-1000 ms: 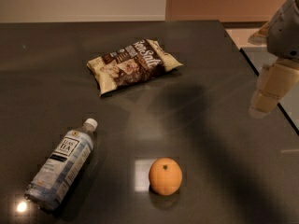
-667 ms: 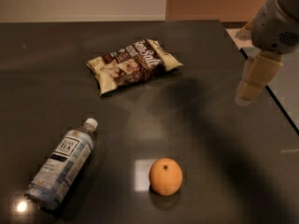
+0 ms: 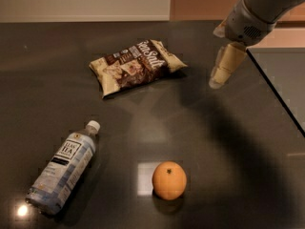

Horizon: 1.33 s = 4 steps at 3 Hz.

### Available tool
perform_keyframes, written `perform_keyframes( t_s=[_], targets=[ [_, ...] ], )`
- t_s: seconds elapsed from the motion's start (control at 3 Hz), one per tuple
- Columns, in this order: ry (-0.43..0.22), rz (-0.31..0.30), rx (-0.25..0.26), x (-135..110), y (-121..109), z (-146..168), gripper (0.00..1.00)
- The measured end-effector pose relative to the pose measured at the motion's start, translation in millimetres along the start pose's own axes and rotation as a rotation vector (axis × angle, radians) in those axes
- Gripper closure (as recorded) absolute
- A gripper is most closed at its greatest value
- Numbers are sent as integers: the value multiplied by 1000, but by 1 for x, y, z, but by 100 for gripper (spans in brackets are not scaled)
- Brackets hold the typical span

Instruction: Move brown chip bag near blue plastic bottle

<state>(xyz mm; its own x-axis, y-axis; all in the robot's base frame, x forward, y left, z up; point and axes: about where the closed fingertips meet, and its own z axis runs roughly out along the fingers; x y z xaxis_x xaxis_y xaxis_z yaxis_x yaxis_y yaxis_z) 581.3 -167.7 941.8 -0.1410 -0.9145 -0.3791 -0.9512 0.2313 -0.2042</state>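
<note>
The brown chip bag lies flat on the dark table, towards the back middle, with white script lettering and cream edges. The blue plastic bottle lies on its side at the front left, white cap pointing up and right. My gripper hangs above the table at the right, to the right of the chip bag and apart from it. It holds nothing.
An orange fruit sits at the front middle, between the bottle and the right side. The table's right edge runs diagonally just right of the gripper. A wall stands behind the table.
The gripper and arm have moved left, from the right edge towards the chip bag. The bag, bottle and orange have not moved.
</note>
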Motion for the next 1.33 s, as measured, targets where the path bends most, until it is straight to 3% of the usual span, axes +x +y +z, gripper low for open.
perform_keyframes(
  t_s=[0.67, 1.33],
  targets=[
    [-59, 13, -26, -49, -52, 63, 0],
    [-53, 29, -45, -88, -70, 113, 0]
  ],
)
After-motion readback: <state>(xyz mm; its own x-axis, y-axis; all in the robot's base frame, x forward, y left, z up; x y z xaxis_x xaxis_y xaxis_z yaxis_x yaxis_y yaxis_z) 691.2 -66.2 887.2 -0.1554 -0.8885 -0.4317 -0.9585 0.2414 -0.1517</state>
